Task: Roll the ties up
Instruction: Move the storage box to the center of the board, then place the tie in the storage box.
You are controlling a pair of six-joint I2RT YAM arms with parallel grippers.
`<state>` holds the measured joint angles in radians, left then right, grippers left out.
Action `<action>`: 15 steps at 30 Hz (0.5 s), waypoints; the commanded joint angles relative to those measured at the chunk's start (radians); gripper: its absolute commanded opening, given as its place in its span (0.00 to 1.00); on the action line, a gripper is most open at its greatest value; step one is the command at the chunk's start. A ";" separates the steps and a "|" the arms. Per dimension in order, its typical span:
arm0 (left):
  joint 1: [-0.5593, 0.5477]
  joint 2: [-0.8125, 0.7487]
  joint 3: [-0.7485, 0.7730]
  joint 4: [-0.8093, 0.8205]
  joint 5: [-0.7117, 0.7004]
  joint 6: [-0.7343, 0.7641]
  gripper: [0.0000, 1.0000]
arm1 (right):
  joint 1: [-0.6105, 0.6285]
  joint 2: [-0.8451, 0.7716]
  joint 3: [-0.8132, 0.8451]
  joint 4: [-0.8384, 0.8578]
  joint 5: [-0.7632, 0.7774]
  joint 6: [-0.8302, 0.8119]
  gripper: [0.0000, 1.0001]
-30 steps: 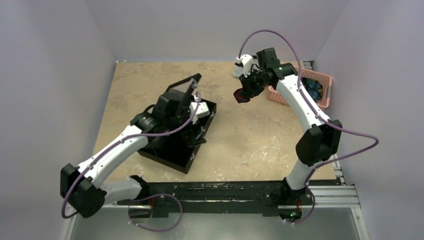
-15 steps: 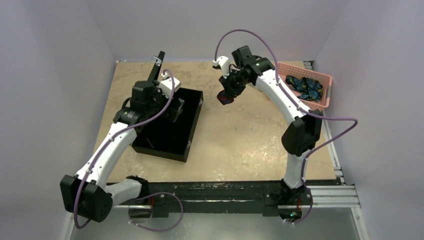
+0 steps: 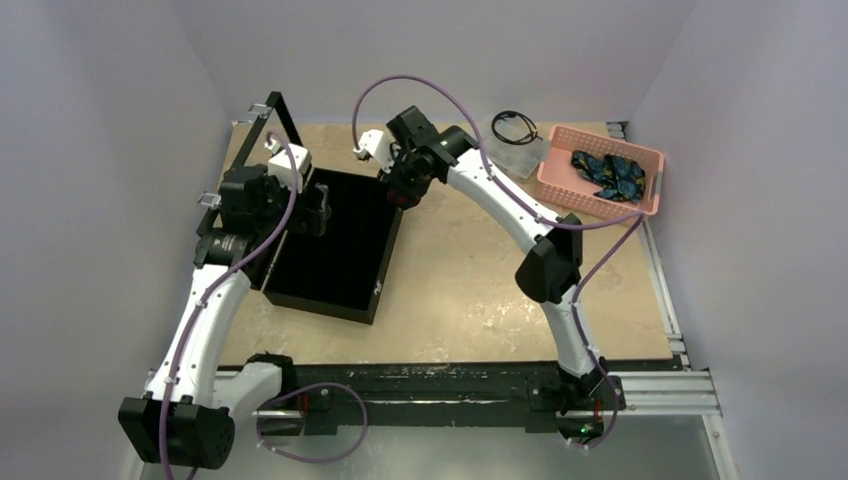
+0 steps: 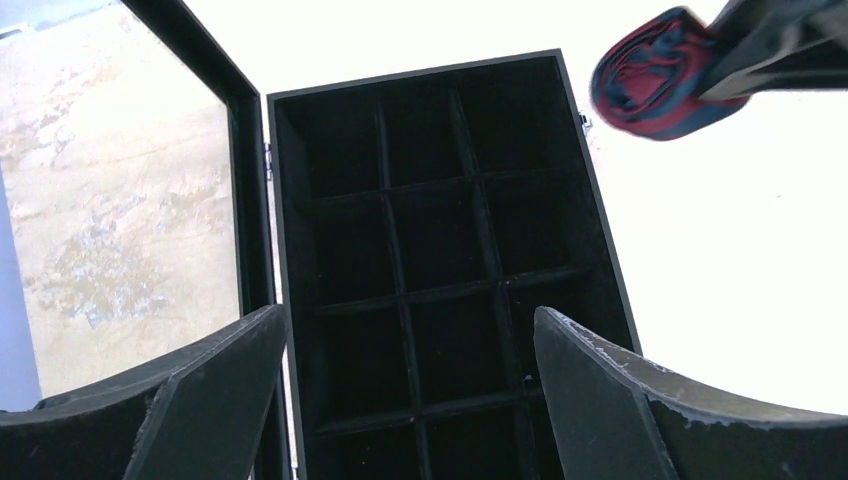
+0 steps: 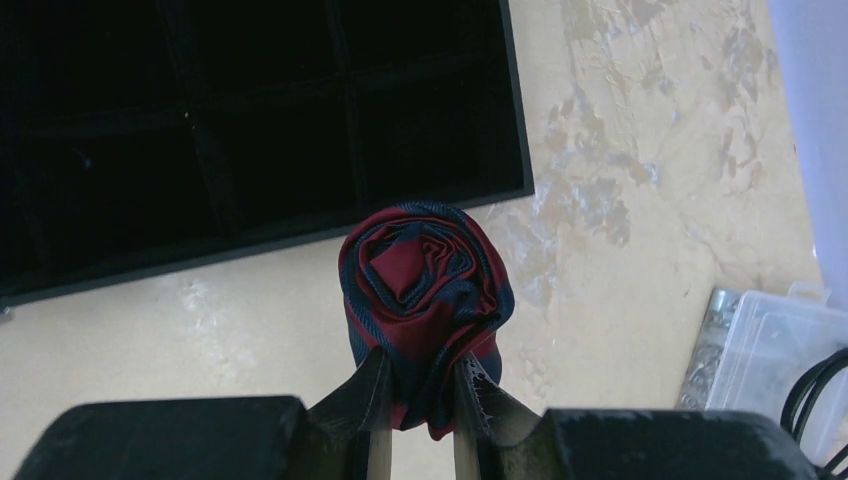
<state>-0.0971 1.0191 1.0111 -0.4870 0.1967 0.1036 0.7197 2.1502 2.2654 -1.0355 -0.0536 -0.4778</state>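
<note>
The maroon tie with navy stripes is rolled into a tight coil, and my right gripper is shut on its lower edge. It hangs above the table just off the far right corner of the open black compartment box. The left wrist view shows the coil too. My right gripper is beside the box's far end. My left gripper is open and empty over the box's dividers. The dark blue and teal ties lie in a pink basket.
The box lid stands open at the far left, its frame also in the left wrist view. A clear plastic case with a black coiled cable sits left of the basket. Purple walls close the table.
My right arm has swung left with the rolled tie, from near the basket to the box's far corner. The lid has gone from partly raised to fully open, and my left gripper is off it.
</note>
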 commanded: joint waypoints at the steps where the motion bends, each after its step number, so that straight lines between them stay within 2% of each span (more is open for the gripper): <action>1: 0.044 -0.040 -0.010 0.043 0.058 -0.094 0.94 | 0.039 0.061 0.127 0.006 0.080 -0.048 0.00; 4: 0.072 -0.059 -0.030 0.054 0.048 -0.142 0.94 | 0.080 0.064 0.125 0.014 0.065 -0.059 0.00; 9: 0.127 -0.083 -0.029 0.069 0.037 -0.189 0.96 | 0.154 0.035 0.027 0.044 0.057 -0.071 0.00; 15: 0.153 -0.080 -0.020 0.081 -0.017 -0.226 0.98 | 0.191 0.081 0.028 0.050 0.082 -0.064 0.00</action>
<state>0.0360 0.9482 0.9833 -0.4515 0.2157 -0.0620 0.8959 2.2436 2.2883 -1.0222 -0.0082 -0.5278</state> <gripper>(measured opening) 0.969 0.180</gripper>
